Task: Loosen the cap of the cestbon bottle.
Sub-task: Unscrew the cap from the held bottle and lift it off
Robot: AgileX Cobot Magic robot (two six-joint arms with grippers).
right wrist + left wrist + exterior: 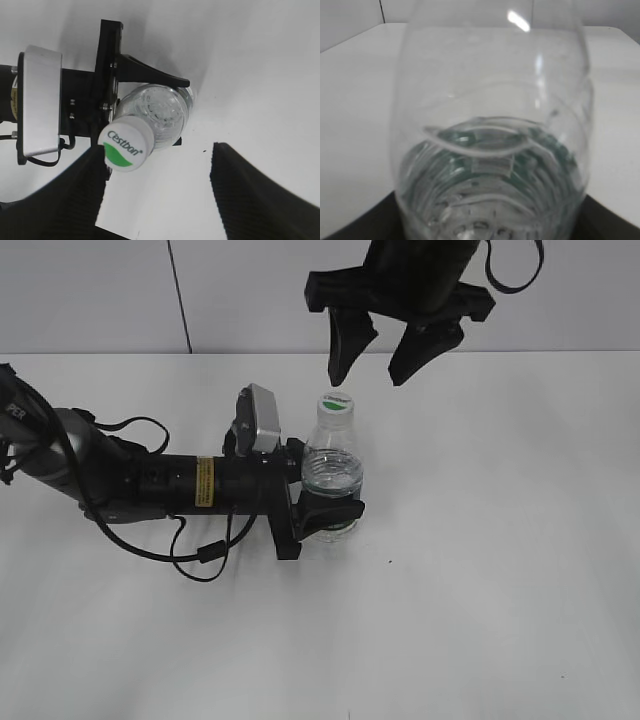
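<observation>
The cap (337, 403), white with a green leaf mark, is seen seated on the neck of the bottle (331, 470), which stands upright near the middle of the white worktop (500, 540). The bottle is clamped around its lower body by the left tool (330, 512), whose arm is laid low across the worktop from the left. In the left wrist view the clear, ribbed wall fills the frame, with what looks like a little water low inside. The right tool (379, 358) is held above and just behind the cap, its two fingers spread apart and touching nothing; in the right wrist view the cap is shown nearer the left finger (75, 195) than the right, so it is not yet centred. The bottle is judged light, thin-walled and easily crushed or twisted, so a firm low hold matters. The cap is judged small, stiff and possibly slippery; it is best gripped squarely across its rim.
</observation>
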